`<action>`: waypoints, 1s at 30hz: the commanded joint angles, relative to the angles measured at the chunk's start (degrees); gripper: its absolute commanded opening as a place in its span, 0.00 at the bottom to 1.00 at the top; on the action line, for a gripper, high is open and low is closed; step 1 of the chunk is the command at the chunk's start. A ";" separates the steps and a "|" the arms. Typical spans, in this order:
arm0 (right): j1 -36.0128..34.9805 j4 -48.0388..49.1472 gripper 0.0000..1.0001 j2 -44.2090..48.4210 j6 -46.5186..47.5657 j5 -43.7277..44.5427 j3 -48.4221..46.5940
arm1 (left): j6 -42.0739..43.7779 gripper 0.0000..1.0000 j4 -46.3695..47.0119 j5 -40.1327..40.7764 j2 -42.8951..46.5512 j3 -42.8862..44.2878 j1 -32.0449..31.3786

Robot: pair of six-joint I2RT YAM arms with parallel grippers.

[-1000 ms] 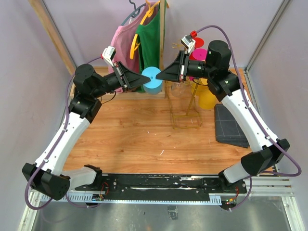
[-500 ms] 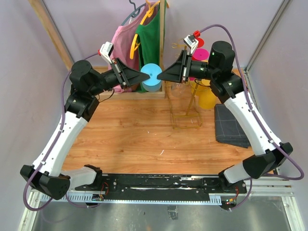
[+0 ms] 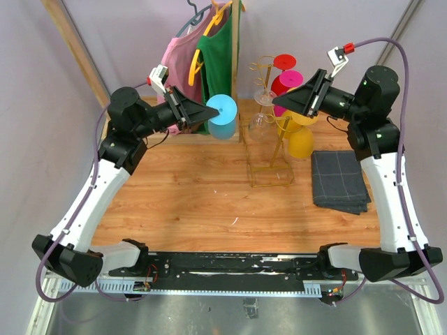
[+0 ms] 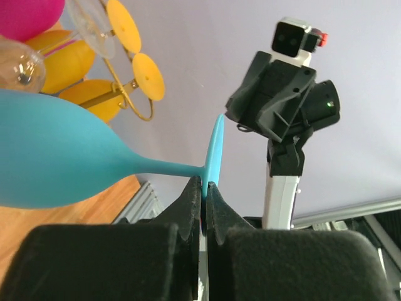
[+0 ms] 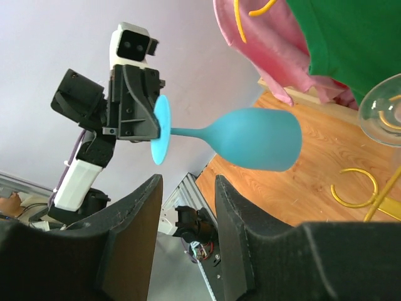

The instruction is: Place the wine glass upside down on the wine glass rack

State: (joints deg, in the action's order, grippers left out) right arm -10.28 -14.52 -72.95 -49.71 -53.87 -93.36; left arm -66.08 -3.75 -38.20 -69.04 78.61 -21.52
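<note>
The blue wine glass (image 3: 222, 116) hangs upside down in the air, left of the gold wire rack (image 3: 272, 143). My left gripper (image 3: 209, 110) is shut on the edge of its round foot (image 4: 215, 148); the bowl (image 4: 56, 164) points down. My right gripper (image 3: 288, 98) is open and empty, above the rack and well right of the glass. In the right wrist view the blue glass (image 5: 257, 138) floats beyond the open gripper (image 5: 188, 180). A clear glass (image 3: 260, 126) hangs upside down on the rack.
Red (image 3: 284, 62), pink (image 3: 289, 82) and yellow glasses (image 3: 301, 143) hang upside down on the rack. A grey folded cloth (image 3: 339, 181) lies at the right. A wooden clothes rack with pink and green shirts (image 3: 204, 50) stands at the back, close behind the blue glass.
My right arm has drawn back to the right, away from the blue glass, with its gripper open. The left gripper keeps the glass by its foot, hardly moved.
</note>
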 commanded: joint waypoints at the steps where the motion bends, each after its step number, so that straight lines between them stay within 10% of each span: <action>1: 2.74 -0.10 0.40 1.25 1.28 -0.93 1.20 | -4.95 0.00 2.10 -0.28 -1.62 -1.74 -0.45; 30: 10.63 2.34 0.40 3.99 -0.07 -0.88 5.12 | -7.26 0.00 1.84 2.44 -19.41 8.88 -8.83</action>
State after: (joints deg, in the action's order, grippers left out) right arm -1.02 -14.68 -69.69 -49.06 -53.95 -89.01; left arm -75.22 -2.09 -36.47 -87.18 84.18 -29.43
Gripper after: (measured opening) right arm 0.403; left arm 0.021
